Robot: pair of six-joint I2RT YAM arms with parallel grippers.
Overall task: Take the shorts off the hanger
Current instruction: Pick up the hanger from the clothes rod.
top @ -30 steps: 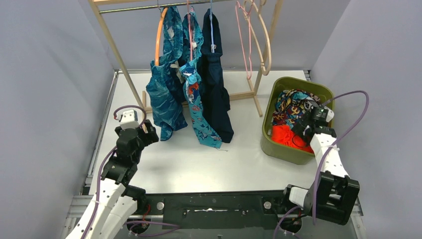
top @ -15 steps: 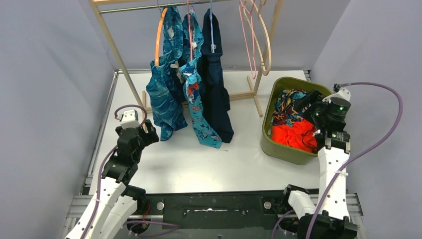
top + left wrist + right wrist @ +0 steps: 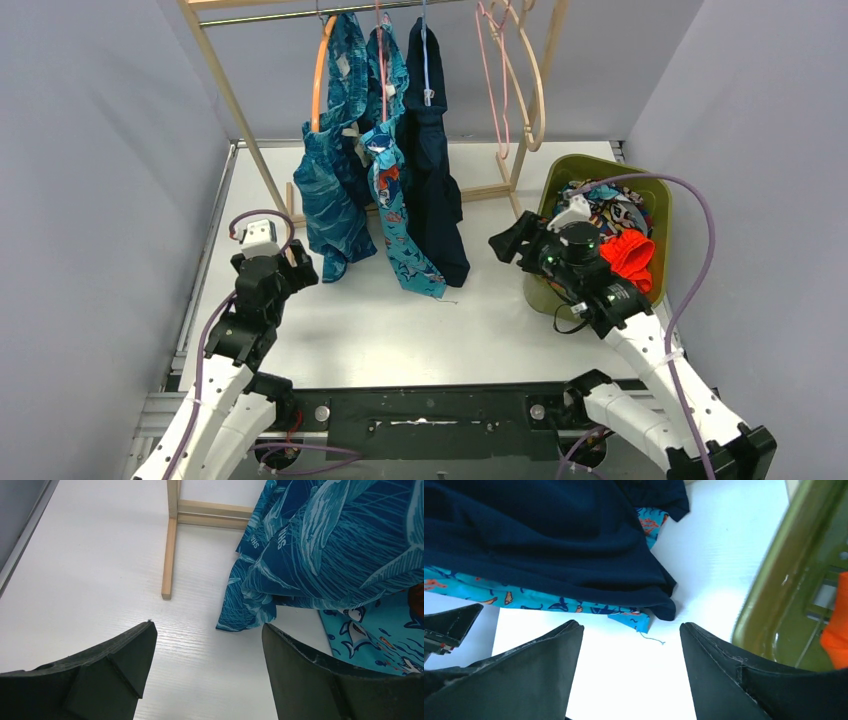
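On the wooden rack at the back of the counter, three pairs of shorts are still on hangers: the leaf-print shorts on the left, the cartoon-print shorts in the middle and the navy shorts on the right, their hems hanging above the counter. Two pairs are already off. The orange-red shorts and the patterned shorts lie in the green bin to the right, and a few empty hangers dangle from the rail beside the navy pair. By that count the job looks a little under half done, with three pairs left.

The right end effector hangs between the bin and the navy shorts, facing the navy hem. Its fingers are spread wide and hold nothing. The left end effector sits well above the counter just beside the hem of the leaf-print shorts, also wide open and empty. Neither touches any cloth.

As for writing, the left wrist view shows white capital letters printed on the leaf-print fabric, partly lost in folds; they may read "SUN", but I cannot be sure. Small white labels show near the waistbands of the leaf-print and navy pairs, too small to read.
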